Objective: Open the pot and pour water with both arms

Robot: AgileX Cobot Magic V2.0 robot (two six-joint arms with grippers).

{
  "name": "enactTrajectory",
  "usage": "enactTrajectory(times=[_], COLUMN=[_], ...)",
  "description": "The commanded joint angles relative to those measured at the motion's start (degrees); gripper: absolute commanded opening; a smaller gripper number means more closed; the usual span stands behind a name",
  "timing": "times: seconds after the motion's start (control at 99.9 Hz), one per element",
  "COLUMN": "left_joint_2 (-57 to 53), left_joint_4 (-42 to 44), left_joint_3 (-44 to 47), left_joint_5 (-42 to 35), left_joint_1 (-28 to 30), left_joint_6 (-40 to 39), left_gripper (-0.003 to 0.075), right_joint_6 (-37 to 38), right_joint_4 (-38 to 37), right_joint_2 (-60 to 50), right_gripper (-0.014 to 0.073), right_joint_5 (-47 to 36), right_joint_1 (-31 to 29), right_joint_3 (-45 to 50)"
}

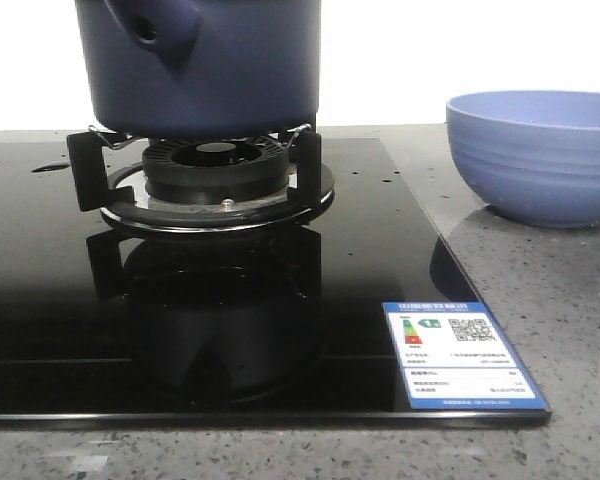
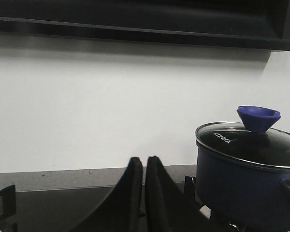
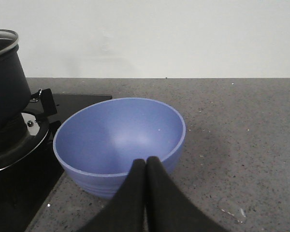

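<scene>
The pot (image 1: 210, 60) is dark navy blue, its lid knob (image 2: 258, 117) a brighter blue. The bowl (image 1: 536, 155) is pale periwinkle. The hob (image 1: 210, 340) is glossy black with a blue-and-white label (image 1: 462, 354). The bench (image 3: 232, 121) is speckled grey. Both arms' jaws are black.

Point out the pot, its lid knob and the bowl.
pot (image 1: 220, 70), front view, on its side wall.
lid knob (image 2: 258, 117), left wrist view, on the knob's flared body.
bowl (image 3: 116, 137), right wrist view, on its inner wall.
</scene>
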Motion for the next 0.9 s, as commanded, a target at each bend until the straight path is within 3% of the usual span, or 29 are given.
enactTrajectory(times=[0.0,0.25,0.531,0.581,0.891], left_joint_2=[0.6,-0.6,-10.1,-11.8,-11.7], left_joint_4=[1.5,28.2,30.2,30.7,31.1], left_joint_3=[-1.1,6.4,18.0,17.9,17.9], left_joint_5=[-4.1,-4.4,-3.5,0.8,5.5], left_joint_1=[0.1,9.4,11.4,11.4,11.3], left_joint_6=[-1.4,-34.1,-35.1,-35.1,-35.1], left_gripper=[-0.002,-0.002,-0.002,-0.002,-0.002], right_joint_6=[-0.6,-0.6,-0.6,-0.6,-0.6], right_joint_4=[1.0,1.0,1.0,1.0,1.0], right_joint_2=[0.2,0.2,0.2,0.2,0.1], right_gripper=[-0.0064,-0.0064,-0.0064,-0.0064,-0.0064], right_joint_5=[-3.7,-3.7,-3.7,-3.7,-3.7], right_joint_1=[-0.4,-0.4,-0.4,-0.4,-0.4], right_joint_3=[-1.4,-1.4,-1.4,-1.4,-1.4])
